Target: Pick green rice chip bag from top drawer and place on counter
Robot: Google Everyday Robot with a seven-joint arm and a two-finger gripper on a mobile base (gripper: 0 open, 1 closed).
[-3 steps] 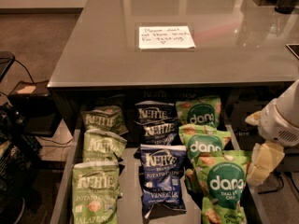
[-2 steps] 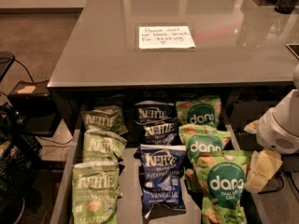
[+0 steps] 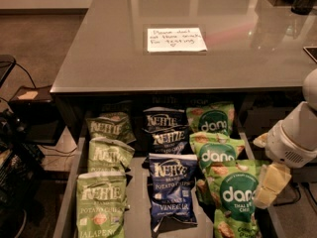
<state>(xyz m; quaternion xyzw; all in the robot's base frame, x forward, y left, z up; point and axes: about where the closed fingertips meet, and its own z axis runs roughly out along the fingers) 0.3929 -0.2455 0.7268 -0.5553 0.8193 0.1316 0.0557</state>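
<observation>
Three light green rice chip bags with "dang" logos lie in the right row of the open top drawer (image 3: 68, 202): one at the back (image 3: 213, 120), one in the middle (image 3: 216, 152), one at the front (image 3: 237, 197). My gripper (image 3: 266, 163) hangs at the drawer's right edge, just right of the front bag. Its pale yellow fingers (image 3: 271, 182) stand apart and hold nothing. The grey-brown counter (image 3: 114, 48) lies above and behind the drawer.
Olive-green Kettle jalapeno bags (image 3: 101, 202) fill the left row and dark blue Kettle bags (image 3: 171, 182) the middle row. A white handwritten note (image 3: 176, 38) lies on the counter. Dark equipment and cables (image 3: 15, 148) stand at the left, on the floor.
My gripper has moved a little down and left, closer to the front green bag. The bags have not moved.
</observation>
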